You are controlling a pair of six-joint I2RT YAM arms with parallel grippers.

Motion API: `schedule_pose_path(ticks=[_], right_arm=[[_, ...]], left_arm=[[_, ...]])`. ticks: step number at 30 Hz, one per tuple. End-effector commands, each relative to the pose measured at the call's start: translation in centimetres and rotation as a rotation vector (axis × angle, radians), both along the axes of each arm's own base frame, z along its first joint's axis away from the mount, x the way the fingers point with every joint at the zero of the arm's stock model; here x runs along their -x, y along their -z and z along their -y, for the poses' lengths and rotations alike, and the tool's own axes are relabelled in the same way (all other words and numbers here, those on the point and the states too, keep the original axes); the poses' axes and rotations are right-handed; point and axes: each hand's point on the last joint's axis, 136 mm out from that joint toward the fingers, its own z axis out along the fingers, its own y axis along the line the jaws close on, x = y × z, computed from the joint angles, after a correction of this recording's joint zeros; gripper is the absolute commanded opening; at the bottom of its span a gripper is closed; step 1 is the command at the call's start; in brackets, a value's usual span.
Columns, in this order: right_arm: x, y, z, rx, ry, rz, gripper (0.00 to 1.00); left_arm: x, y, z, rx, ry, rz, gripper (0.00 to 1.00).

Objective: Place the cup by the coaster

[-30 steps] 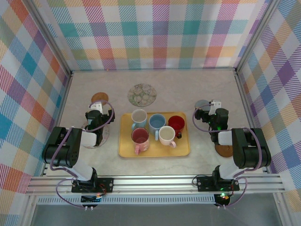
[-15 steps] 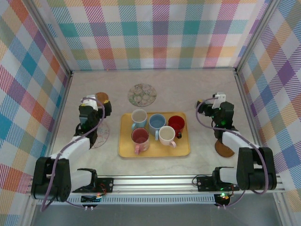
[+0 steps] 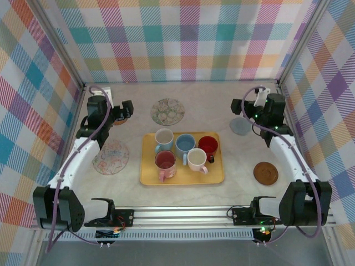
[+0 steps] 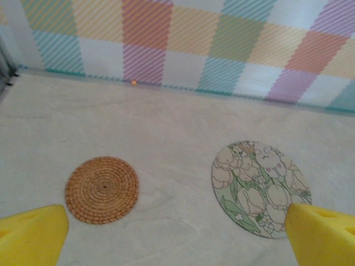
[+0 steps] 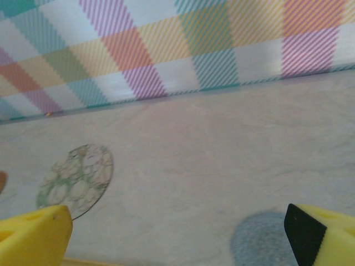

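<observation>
- Both arms were folded low near their bases a moment ago. Now both are stretched up and out toward the back of the table.
- The left gripper used to hang over the pale patterned coaster. Now it is at the back left, near the woven brown coaster.
- The right gripper has swung to the back right. It is a bit past the grey coaster.
- No cup has been moved. All five sit on the yellow tray in the middle: a pale cup, a blue cup, a red cup, a pink cup and a white cup.
- So I think the job has only just begun. The arms look like they are getting ready, and a cup must be picked up first.
- The left gripper's yellow fingers are spread wide with nothing between them. Its camera looks down at the woven coaster and the flowery coaster.
- The right gripper's fingers are spread wide too and hold nothing.
- Each arm reaches long, with its wrist tipped toward the back wall.
- A dark brown coaster lies near the front right, well apart from both grippers.
</observation>
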Motion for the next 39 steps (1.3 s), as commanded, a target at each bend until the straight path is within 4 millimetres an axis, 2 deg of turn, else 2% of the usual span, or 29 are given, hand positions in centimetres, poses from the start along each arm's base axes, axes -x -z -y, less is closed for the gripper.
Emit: schedule_pose_path(ticks=[1,6,10,17,24,27,34,39], right_arm=[[1.1,0.4,-2.9,-0.074,-0.133,-0.127,0.99],[0.8,-1.3,-6.5,-0.187,-0.278,-0.195,0.99],[0.3,-1.0,-8.9,-0.179,-0.329,-0.262,0.99],[-1.2,1.3,-12.3,-0.106,-0.331,-0.368,0.97],[-2.6,5.0,-15.6,-0.053,-0.312,-0.471,0.93],[-3.5,6.3,-16.6,-0.067,-0.301,-0.504,0.90],[-5.5,9.3,-19.2,-0.028,-0.303,-0.548,0.84],[-6.6,11.9,-20.8,-0.016,-0.290,-0.599,0.79]], left_arm=[[1.3,2.9,2.1,0.027,0.073,-0.185,1.00],[0.4,3.6,4.8,0.091,0.116,-0.227,1.00],[-0.3,5.1,6.8,0.112,0.132,-0.279,1.00],[-2.1,8.7,8.6,0.107,0.134,-0.395,0.92],[-4.9,11.4,10.9,0.192,0.145,-0.479,0.86],[-6.0,12.6,11.8,0.213,0.153,-0.503,0.77],[-7.4,15.7,12.3,0.204,0.145,-0.570,0.58],[-8.2,17.9,12.4,0.187,0.143,-0.603,0.34]])
